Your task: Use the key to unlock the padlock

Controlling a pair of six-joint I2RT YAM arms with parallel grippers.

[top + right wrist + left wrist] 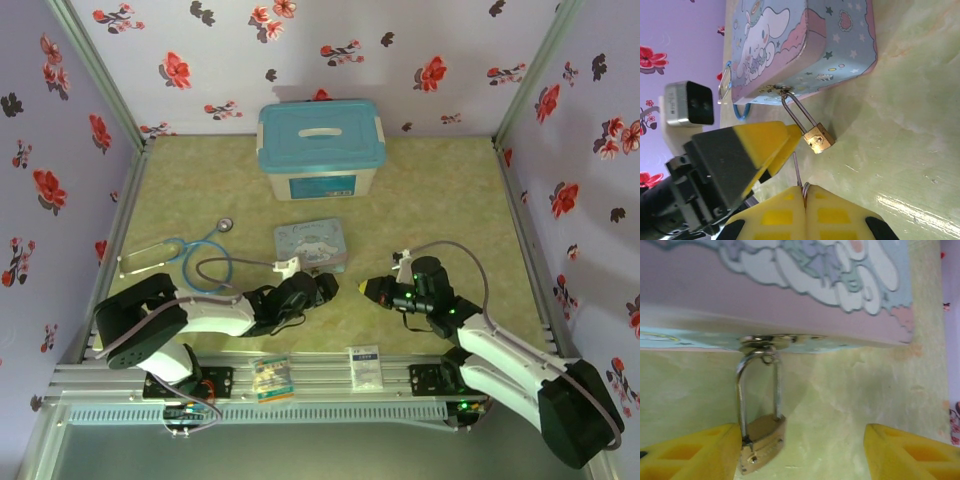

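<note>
The small brass padlock (762, 437) hangs by its silvery shackle from the latch of the cartoon tin (790, 300), its body resting on the table. My left gripper (802, 455) is open; the padlock body lies against its left finger (690, 452), and the right finger (910, 452) stands well clear. My right gripper (805, 192) is shut on the key (797, 170). The thin blade sticks out toward the padlock (818, 139), its tip a short way from it and not touching. From above, both grippers (325, 288) (368, 288) meet in front of the tin (310, 245).
A blue-lidded storage box (322, 150) stands behind the tin. A stethoscope (190, 255) lies to the left. Two small packets (272, 378) (364, 365) sit on the near rail. Floral walls close in the table on three sides.
</note>
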